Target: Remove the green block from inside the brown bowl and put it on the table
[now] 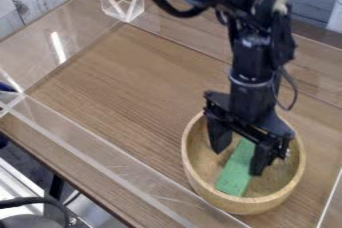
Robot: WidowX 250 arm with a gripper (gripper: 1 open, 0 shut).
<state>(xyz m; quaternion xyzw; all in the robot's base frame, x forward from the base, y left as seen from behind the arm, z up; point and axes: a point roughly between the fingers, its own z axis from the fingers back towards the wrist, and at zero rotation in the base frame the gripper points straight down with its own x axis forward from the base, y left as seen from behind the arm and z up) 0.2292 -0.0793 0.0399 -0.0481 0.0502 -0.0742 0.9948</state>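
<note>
Hand: the black two-fingered hand [249, 150] points straight down inside the bowl, its fingers spread wide, released, with nothing clamped between them.
Left-side finger: its tip [219, 143] sits low by the bowl's inner wall, just beside the block's upper end.
Right-side finger: its tip [277, 158] is low over the bowl's floor, on the other side of the block.
Block: the small flat bright green rectangular block [237, 174] lies on the bowl's floor, slanting from the near rim up toward the hand; its far end reaches between the spread fingers. Whether either finger touches it cannot be told.
Bowl: the round shallow light-brown wooden bowl [198, 164] stands on the counter near its front right corner.
Counter: the brown wood-grain counter [127, 82] is edged by low clear acrylic walls [80, 142].
Arm: the black robot arm [257, 42] comes down from the top of the view to the hand.
</note>
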